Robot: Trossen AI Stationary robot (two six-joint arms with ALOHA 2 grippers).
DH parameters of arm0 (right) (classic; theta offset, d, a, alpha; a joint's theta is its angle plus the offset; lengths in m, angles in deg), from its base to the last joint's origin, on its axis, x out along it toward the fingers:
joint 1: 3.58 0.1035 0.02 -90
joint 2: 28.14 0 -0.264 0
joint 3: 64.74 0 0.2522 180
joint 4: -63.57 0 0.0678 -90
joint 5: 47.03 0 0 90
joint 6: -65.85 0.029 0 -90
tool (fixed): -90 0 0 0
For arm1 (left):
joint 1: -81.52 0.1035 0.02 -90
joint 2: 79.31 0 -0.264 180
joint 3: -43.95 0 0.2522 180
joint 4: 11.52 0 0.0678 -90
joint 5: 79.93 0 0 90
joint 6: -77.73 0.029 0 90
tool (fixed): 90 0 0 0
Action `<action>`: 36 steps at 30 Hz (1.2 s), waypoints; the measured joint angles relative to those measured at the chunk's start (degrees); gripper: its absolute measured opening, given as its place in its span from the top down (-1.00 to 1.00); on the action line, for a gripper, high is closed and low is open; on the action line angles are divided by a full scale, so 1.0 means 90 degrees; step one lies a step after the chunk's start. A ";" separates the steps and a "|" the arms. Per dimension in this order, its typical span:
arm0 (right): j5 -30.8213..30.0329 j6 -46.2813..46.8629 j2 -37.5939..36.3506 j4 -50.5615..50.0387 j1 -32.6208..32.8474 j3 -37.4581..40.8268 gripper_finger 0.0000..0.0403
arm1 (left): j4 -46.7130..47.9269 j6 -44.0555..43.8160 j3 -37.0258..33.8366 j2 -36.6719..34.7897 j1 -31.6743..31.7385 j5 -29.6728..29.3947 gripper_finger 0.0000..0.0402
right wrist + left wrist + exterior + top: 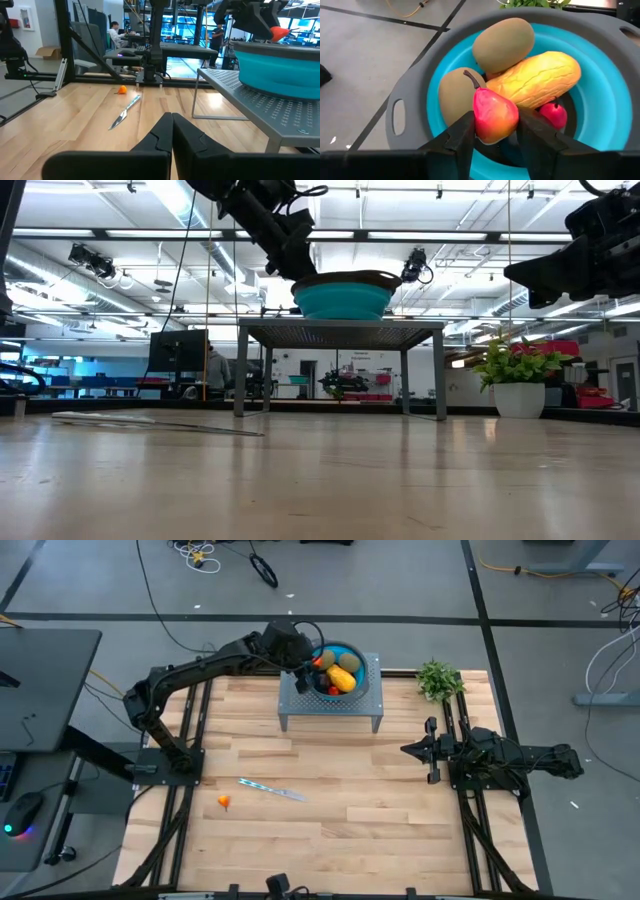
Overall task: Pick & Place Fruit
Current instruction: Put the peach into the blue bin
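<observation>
The left gripper (495, 137) hangs over the bowl (366, 690), at the bowl's 9 o'clock rim in the high view; its jaws grasp a small red-yellow pear (493, 114), one finger pressed on each side of it. The pear hangs just above the other fruit in the bowl: two kiwis (503, 44), a long yellow-orange fruit (539, 79) lying across them, and a small red fruit (554, 114) beside it. The bowl, blue inside with a grey rim, sits on a grey rack (333, 708) at the counter's (380, 820) 12 o'clock edge

One small orange fruit (224, 802) lies on the counter at about 8 o'clock, just beside the near end of a knife (272, 789). A potted plant (438, 679) stands at 2 o'clock

The right gripper (409, 750) waits well above the counter at 3 o'clock, jaws clenched on nothing, pointing toward the counter's middle
</observation>
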 joint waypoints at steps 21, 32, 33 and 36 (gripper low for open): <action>0.0000 0.0000 -0.0002 0.0000 -0.0002 0.0000 0.97 | 0.0095 -0.0065 0.0000 -0.0003 0.0000 0.0069 -0.31; 0.0000 0.0000 0.0000 0.0000 0.0000 0.0000 0.97 | 0.0104 -0.0054 0.0005 -0.0583 -0.0001 -0.0088 -0.31; 0.0001 0.0000 0.0000 0.0000 -0.0001 0.0000 0.97 | 0.0090 -0.0022 0.0005 -0.0612 0.0000 -0.0096 -0.31; 0.0001 0.0000 0.0000 0.0000 -0.0002 0.0000 0.97 | 0.0102 -0.0003 0.0005 -0.0641 0.0000 -0.0104 -0.31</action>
